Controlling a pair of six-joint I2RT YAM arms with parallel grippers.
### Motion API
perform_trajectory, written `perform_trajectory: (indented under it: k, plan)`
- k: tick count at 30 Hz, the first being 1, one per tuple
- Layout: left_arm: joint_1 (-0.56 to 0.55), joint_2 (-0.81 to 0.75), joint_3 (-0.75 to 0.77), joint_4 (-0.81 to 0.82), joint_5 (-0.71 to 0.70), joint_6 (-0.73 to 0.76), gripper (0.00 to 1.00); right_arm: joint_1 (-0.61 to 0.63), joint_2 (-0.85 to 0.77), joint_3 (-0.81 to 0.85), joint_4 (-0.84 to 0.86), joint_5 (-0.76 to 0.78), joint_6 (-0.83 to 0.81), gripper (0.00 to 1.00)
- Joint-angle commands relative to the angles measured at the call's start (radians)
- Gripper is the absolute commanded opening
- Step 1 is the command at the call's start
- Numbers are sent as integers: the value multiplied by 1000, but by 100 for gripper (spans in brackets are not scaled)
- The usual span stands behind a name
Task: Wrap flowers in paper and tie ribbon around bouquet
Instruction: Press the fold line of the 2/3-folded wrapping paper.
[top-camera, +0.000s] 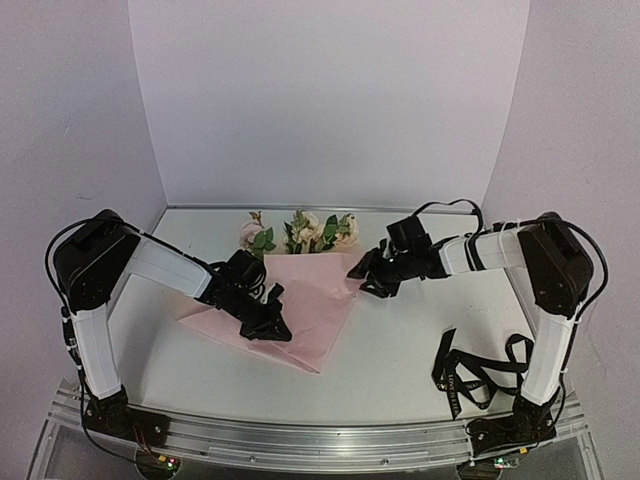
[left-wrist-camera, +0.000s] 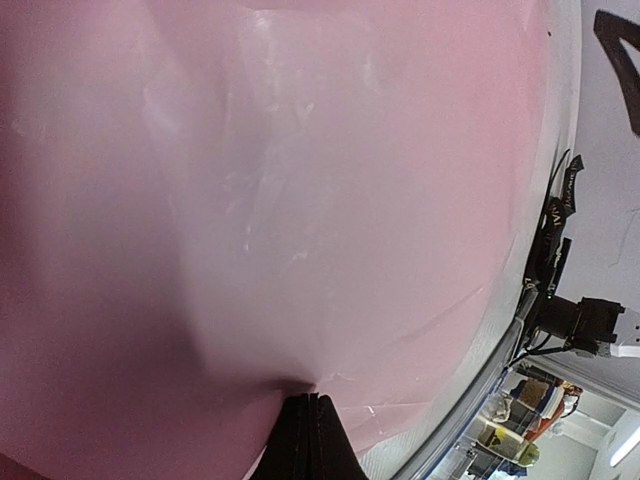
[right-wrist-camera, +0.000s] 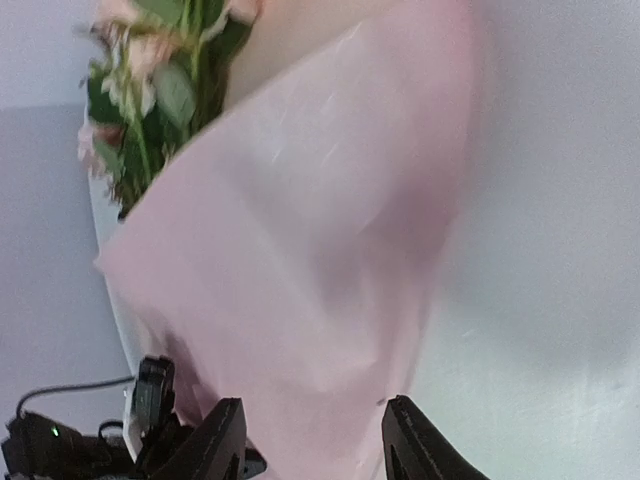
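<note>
Left pincer (top-camera: 272, 325) pinched shut on the paper (top-camera: 315, 300), near-left part. Right pincer (top-camera: 362, 278) half wide, jaws astride the paper's right corner. Flowers (top-camera: 300, 232) lie across its far edge, far-left of the right pincer; right arm looks nearer.

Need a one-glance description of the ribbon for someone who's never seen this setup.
Start at the white table, then go to its near right corner, by the base of the right arm. The ribbon lies there in loose loops, apart from the pink paper. Unlike the round black cables on the arms, it is flat and carries small pale lettering.
</note>
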Motion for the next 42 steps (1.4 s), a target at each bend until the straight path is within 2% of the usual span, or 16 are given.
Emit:
perform_trajectory:
  k: [1, 5, 10, 16, 19, 25, 30, 42]
  plan:
    - [11, 21, -11, -144, -105, 31, 0, 151, 25, -61, 207, -39, 126, 46]
    - [11, 14, 0, -155, -108, 37, 0, 199, 57, -140, 381, -47, 214, 45]
    - [11, 5, 16, -173, -110, 49, 1, 205, 108, -186, 437, -40, 230, 43]
    - [-12, -105, 109, -226, -129, 99, 20, 210, 131, -220, 497, -29, 274, 40]
    - [-63, -129, 168, -235, -129, 122, 24, 212, 128, -227, 497, -26, 271, 40]
    - [-163, -56, 169, -158, -82, 117, 20, 220, 112, -231, 497, -26, 262, 40]
    - [-188, 9, 135, -86, -63, 97, 18, 233, 86, -236, 485, -31, 258, 41]
    - [-196, 55, 41, -68, -96, 30, 10, 317, -29, -330, 499, -18, 301, 56]
